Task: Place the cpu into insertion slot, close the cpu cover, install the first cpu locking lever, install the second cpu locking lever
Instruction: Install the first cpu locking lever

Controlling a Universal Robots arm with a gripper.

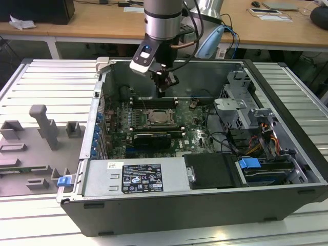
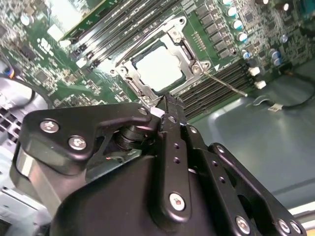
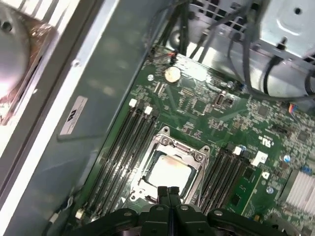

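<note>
While the arm (image 1: 163, 20) is hanging near-vertical over the open PC case (image 1: 154, 205) in the exterior view, its wrist is pointing straight down. The gripper (image 1: 163, 91) is hovering inside the case, above the motherboard (image 1: 200, 133) and apart from it.

In both wrist views the gripper's two black fingers (image 3: 162, 196) are pressing flat against each other w/ nothing between them, i.e. clenched and empty. The tips are aiming at one edge of the insertion slot (image 2: 129, 73); they are not touching it.

The cpu (image 2: 160, 66) is lying flat in the slot, pale metal top facing up. The cpu cover (image 3: 179, 150) is lying down around it, w/ the chip showing thru the window. One thin lever rod (image 2: 229, 84) is sticking out from a socket corner across the memory slots (image 3: 123, 142). Another wire lever (image 2: 150, 42) is running along the opposite side of the frame. Can't tell whether either is latched.

The case is resting on a ribbed metal table (image 1: 41, 77), w/ grey fixture blocks (image 1: 43, 123) sitting on the exterior view's left.
</note>
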